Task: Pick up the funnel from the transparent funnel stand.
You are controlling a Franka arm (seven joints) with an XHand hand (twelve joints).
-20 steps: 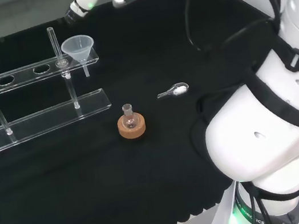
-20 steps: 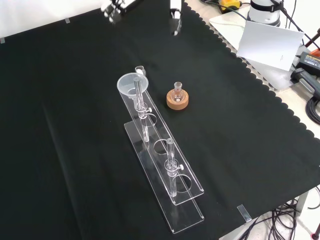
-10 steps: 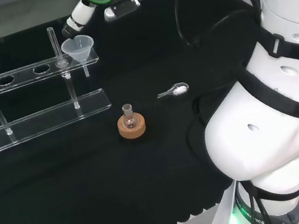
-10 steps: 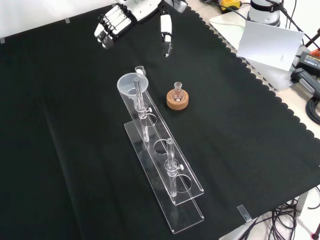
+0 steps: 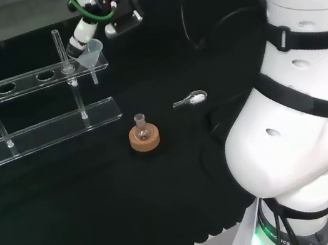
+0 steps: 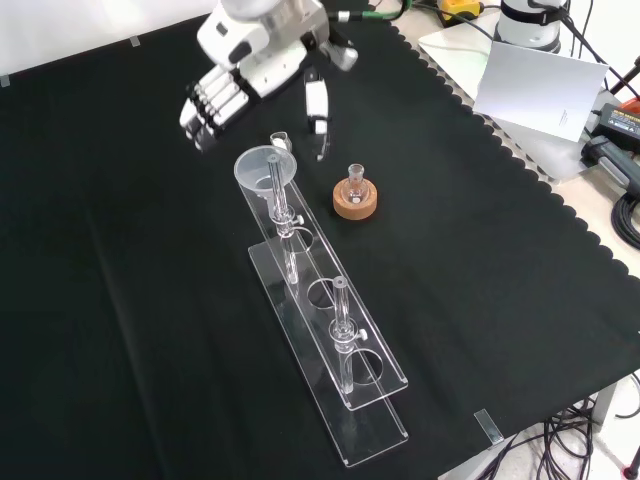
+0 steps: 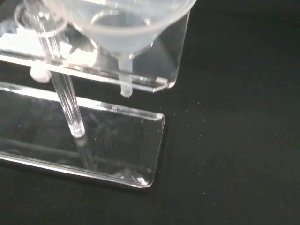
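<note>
Because the funnel [image 6: 262, 166] sits with its cone resting in the end hole of the clear stand [image 6: 330, 340] and its stem hanging through, it can only come out upward, and in the front view the hand [image 6: 245, 70] hovers just above and behind it, touching nothing. Its fingers [image 6: 203, 108] are spread and released to the left of the funnel's rim, with the thumb off to the right (a gap to straddle the cone). Farther right on the table [image 6: 480, 260], a small flask [image 6: 353, 183] on its cork ring stands near the stand, and I judge it close enough to the thumb's path to deserve care.

head: behind arm | front: opposite, downward | wrist: close on stand [image 7: 140, 84]
</note>
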